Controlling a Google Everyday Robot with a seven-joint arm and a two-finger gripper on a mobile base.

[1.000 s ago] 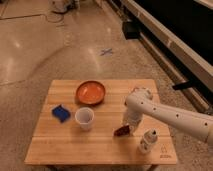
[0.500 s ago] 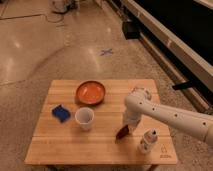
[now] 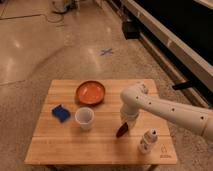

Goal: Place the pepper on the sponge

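The dark red pepper (image 3: pixel 121 131) hangs tilted below my gripper (image 3: pixel 125 124), which is shut on its upper end, right of the table's middle. Its lower tip is close to the wooden tabletop (image 3: pixel 100 145); I cannot tell whether it touches. The white arm comes in from the right. The bright blue sponge (image 3: pixel 61 112) lies flat near the table's left side, well left of the gripper, with the white cup between them.
A white cup (image 3: pixel 84 118) stands just right of the sponge. A round orange bowl (image 3: pixel 90 92) sits behind the cup. A small white bottle (image 3: pixel 146 141) stands near the front right corner, close to the gripper. Polished floor surrounds the table.
The pepper has gone from lying nearly flat to tilted with its upper end in the gripper. The arm has risen a little.
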